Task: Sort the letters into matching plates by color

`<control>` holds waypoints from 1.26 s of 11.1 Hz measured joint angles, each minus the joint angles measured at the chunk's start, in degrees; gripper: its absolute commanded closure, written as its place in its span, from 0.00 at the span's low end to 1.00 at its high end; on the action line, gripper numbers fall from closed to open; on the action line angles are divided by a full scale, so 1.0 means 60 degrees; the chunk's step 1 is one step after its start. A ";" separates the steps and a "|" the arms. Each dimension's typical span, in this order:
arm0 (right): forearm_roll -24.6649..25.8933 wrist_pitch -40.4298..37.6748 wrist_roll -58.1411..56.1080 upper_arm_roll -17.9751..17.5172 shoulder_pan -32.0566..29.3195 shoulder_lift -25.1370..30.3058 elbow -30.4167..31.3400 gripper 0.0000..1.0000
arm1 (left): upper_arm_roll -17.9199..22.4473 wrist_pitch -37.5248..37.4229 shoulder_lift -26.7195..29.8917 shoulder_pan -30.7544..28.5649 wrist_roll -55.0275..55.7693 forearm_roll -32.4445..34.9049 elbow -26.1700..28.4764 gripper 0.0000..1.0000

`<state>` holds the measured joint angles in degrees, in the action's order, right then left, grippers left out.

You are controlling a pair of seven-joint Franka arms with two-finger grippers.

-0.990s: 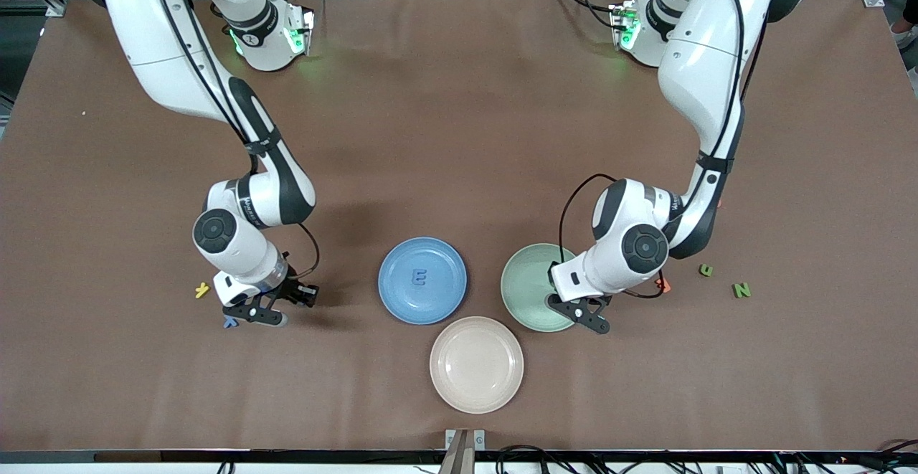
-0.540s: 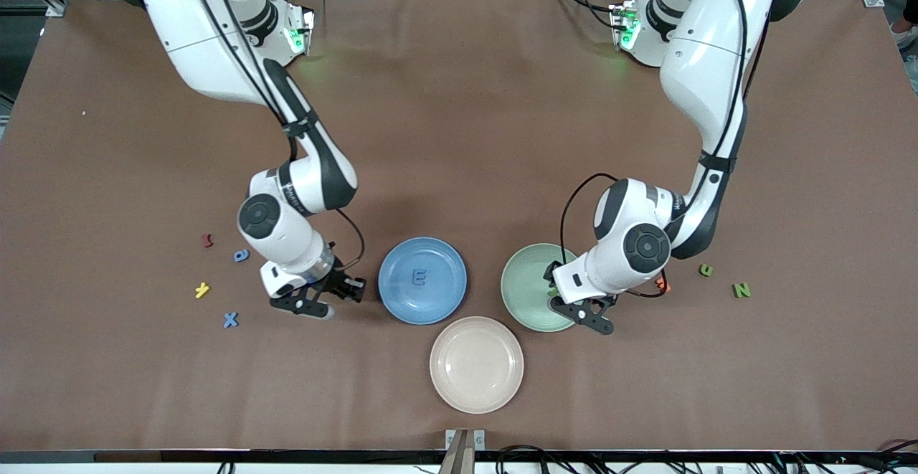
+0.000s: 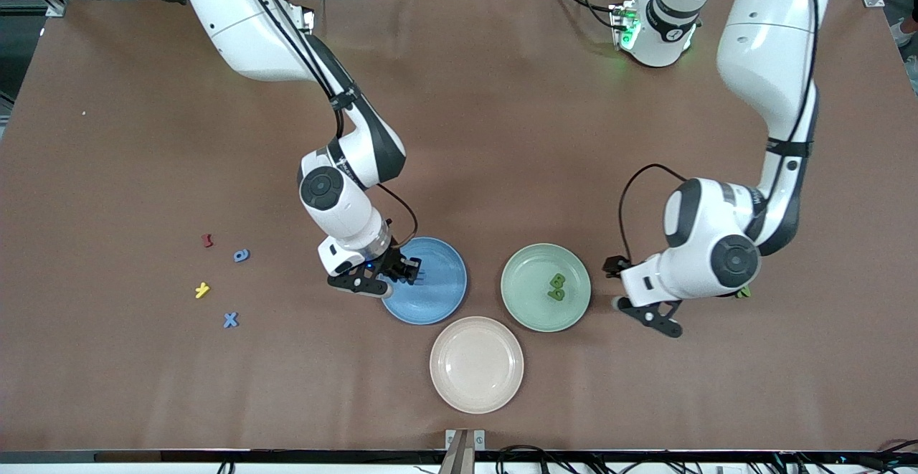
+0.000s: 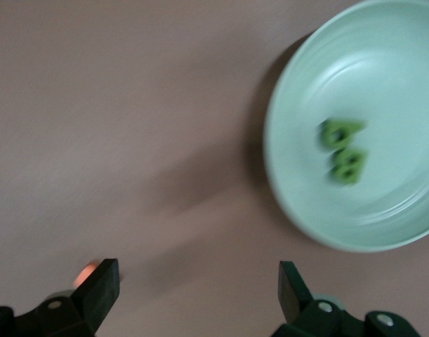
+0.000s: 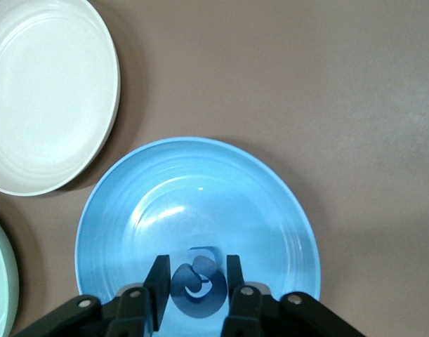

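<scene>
My right gripper (image 3: 369, 284) is over the blue plate (image 3: 437, 302) and is shut on a blue letter (image 5: 196, 288). In the right wrist view the gripper (image 5: 194, 270) hangs low over the plate (image 5: 200, 182). Another blue piece (image 5: 214, 250) peeks out under the held letter. The mint green plate (image 3: 531, 309) holds two dark green letters (image 3: 556, 286), also seen in the left wrist view (image 4: 344, 149). My left gripper (image 3: 649, 316) is open and empty over bare table beside the green plate (image 4: 383, 225), toward the left arm's end. Two blue letters (image 3: 242, 255) (image 3: 230, 320) lie loose toward the right arm's end.
The cream-pink plate (image 3: 476, 364) sits nearest the front camera, between the two other plates. A red letter (image 3: 207, 240) and a yellow letter (image 3: 202, 290) lie by the loose blue ones. A green letter (image 3: 744, 292) shows partly under the left arm. An orange letter (image 4: 88, 270) lies by a left finger.
My right gripper carried a blue letter from the loose pile to over the blue plate. My left gripper let go of a green letter in the green plate and moved off toward the left arm's end.
</scene>
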<state>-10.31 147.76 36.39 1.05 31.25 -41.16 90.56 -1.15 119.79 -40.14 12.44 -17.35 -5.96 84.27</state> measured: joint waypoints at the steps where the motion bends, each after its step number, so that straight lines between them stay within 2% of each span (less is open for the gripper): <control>1: 0.0000 0.0000 0.0045 0.0001 0.0034 -0.0021 0.0000 0.00 | 0.0066 0.0000 0.0131 -0.0187 -0.0254 0.0268 0.0316 0.00; 3: 0.0010 -0.0003 -0.0052 0.0028 0.0023 -0.0045 0.0000 0.00 | 0.0136 0.0023 0.0370 -0.0409 -0.0402 0.0820 0.0847 0.00; 6: 0.0017 -0.0147 -0.0818 0.0139 -0.0155 -0.0045 0.0001 0.00 | 0.0398 0.0696 0.0738 -0.0675 -0.1325 0.0885 0.1693 0.00; 11: 0.0019 -0.1859 -0.3580 0.0800 -0.1633 0.0147 -0.0088 0.00 | 0.0739 0.2876 0.0981 -0.1113 -0.1586 0.0885 0.3458 0.00; 14: 0.0297 -0.2884 -0.4857 0.0828 -0.2452 0.0297 -0.0120 0.00 | 0.1005 0.3000 0.1005 -0.1123 -0.1586 0.0885 0.3638 0.01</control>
<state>-8.53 130.45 7.25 6.02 16.53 -39.37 89.84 4.88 137.79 -34.11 5.71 -26.86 -0.65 106.10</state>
